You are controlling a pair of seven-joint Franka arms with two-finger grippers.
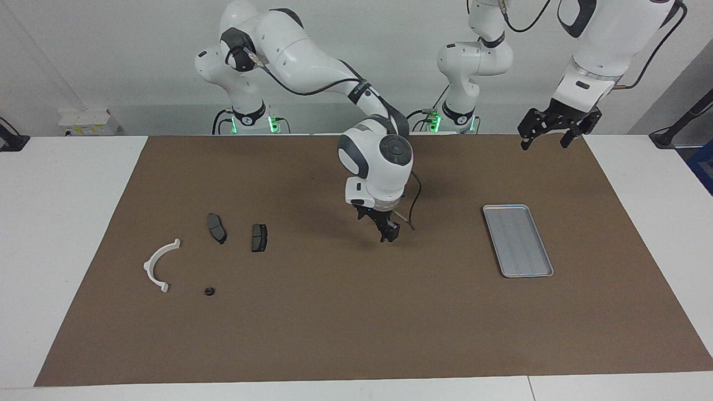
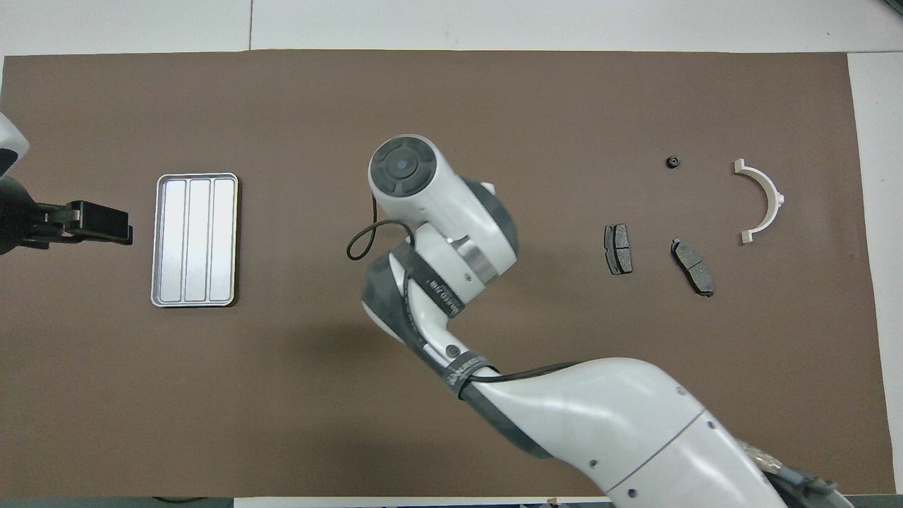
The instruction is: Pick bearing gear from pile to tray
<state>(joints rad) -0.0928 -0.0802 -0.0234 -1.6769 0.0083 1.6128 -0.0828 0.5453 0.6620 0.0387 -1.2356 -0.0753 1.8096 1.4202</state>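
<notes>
The pile lies toward the right arm's end of the mat: a white curved bracket (image 1: 150, 262) (image 2: 776, 198), two dark grey brake pads (image 1: 216, 228) (image 1: 259, 238) and one small black bearing gear (image 1: 209, 291) (image 2: 672, 162) lying loose. The silver tray (image 1: 518, 240) (image 2: 196, 240) lies toward the left arm's end with nothing in it. My right gripper (image 1: 389, 233) hangs over the mat's middle, between pile and tray, with its fingers open. In the overhead view its own wrist hides it. My left gripper (image 1: 548, 139) (image 2: 106, 224) waits raised and open.
A brown mat (image 1: 334, 334) covers most of the white table. A black cable (image 2: 360, 243) loops off the right wrist. The right arm (image 2: 600, 416) reaches slantwise over the mat's near half.
</notes>
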